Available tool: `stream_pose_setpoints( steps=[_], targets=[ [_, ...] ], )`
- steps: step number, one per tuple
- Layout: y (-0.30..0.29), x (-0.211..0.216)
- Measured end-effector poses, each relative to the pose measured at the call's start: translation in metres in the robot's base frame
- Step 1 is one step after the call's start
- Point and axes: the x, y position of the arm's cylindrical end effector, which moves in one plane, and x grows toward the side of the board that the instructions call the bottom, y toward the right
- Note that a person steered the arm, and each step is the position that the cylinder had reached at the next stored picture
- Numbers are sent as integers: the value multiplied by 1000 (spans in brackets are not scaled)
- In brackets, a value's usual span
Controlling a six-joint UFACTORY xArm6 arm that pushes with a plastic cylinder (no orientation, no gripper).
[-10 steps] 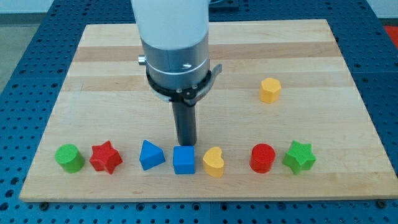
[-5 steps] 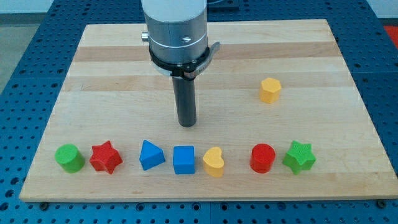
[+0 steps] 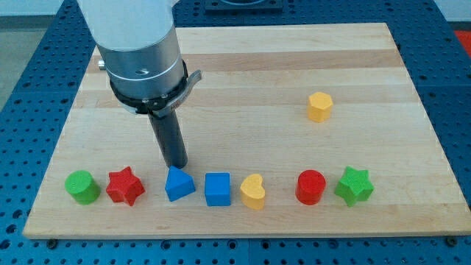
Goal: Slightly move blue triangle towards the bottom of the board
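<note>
The blue triangle lies in the row of blocks near the board's bottom edge, left of middle. My tip stands right at the triangle's top edge, on the side towards the view's top, touching or almost touching it. A blue cube sits just to the triangle's right.
In the same row, from left: a green cylinder, a red star, then right of the cube a yellow heart, a red cylinder and a green star. A yellow hexagon lies alone at upper right.
My tip lifted back from above the blue cube towards the view's top, then moved left and down to the blue triangle's top edge. No block has visibly moved.
</note>
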Motion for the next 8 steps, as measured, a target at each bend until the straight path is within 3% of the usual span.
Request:
stream_pose_setpoints(
  steps=[7, 8],
  targets=[
    [16, 17],
    [16, -14]
  ],
)
